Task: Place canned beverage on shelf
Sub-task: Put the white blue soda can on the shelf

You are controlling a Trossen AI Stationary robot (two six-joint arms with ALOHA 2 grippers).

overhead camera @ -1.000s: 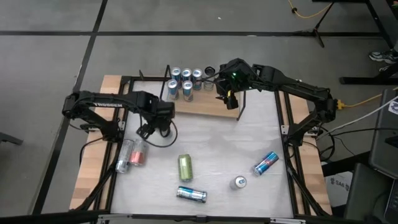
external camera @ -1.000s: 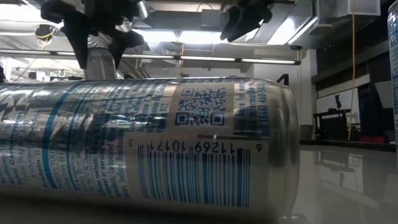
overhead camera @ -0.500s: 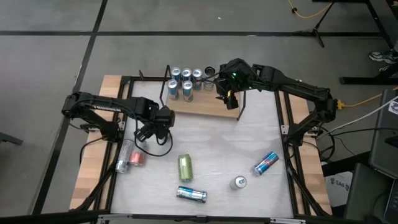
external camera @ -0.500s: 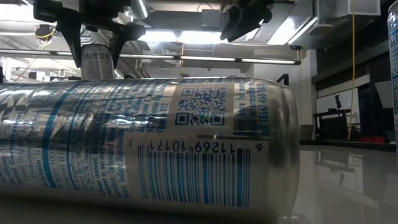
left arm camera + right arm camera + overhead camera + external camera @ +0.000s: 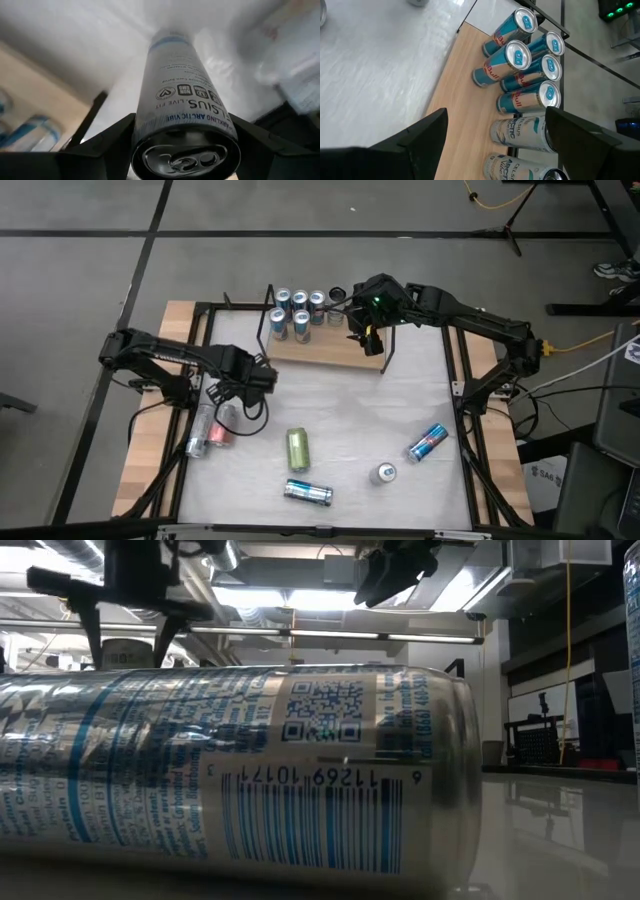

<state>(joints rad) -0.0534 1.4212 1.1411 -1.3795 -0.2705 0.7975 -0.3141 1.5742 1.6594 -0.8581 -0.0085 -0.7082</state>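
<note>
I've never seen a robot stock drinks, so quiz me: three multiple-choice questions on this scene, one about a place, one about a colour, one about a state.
1. Where is the right gripper?
A. Above the shelf
B. Flat on the floor
C. Beside the other arm's base

2. What colour is the can lying near the middle of the table?
A. Orange
B. Green
C. Black

3. What is the left gripper doing?
A. Hanging wide open and empty
B. Pinching a wire frame
C. Gripping a silver can

Answers:
1. A: the high view shows it over the wooden board's right end, with its fingers apart and empty.
2. B: its side is plainly yellow-green from above.
3. C: the left wrist view shows both fingers against the can's sides.
</note>
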